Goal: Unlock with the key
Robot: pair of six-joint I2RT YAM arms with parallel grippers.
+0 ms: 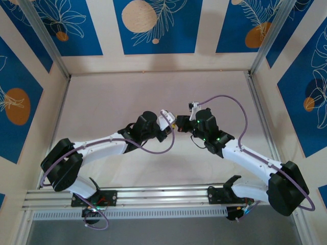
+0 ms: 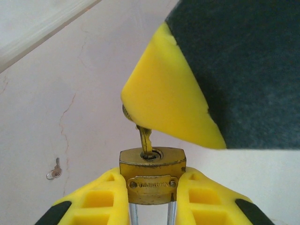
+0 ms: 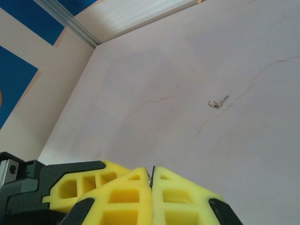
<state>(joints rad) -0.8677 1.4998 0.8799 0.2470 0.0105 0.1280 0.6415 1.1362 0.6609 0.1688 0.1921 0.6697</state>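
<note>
**Top external.** The left gripper and right gripper are seen tip to tip over the middle of the surface. What sits between them is too small to be resolved here.

**Left wrist.** The padlock is pinched across its brass body by the left gripper, with the keyway facing away from the fingers. The shackle legs run back between the fingers. The key is seated in the keyway, its blade tilted slightly left. Its head is covered by a yellow finger of the right gripper, which enters from the upper right. A spare ringed key lies on the surface to the left, well apart.

**Right wrist.** The right gripper's fingers are pressed together. A thin metal sliver is caught at the seam and is judged to be the key's head.

**Handling (judgement).**
- The key is taken to be tiny, light, stiff and smooth.
- The thin blade is likely to bind or bend if twisted off-axis.
- Hold is best kept flat across the head.
- Torque should be applied about the blade's axis while the padlock is braced.
</note>
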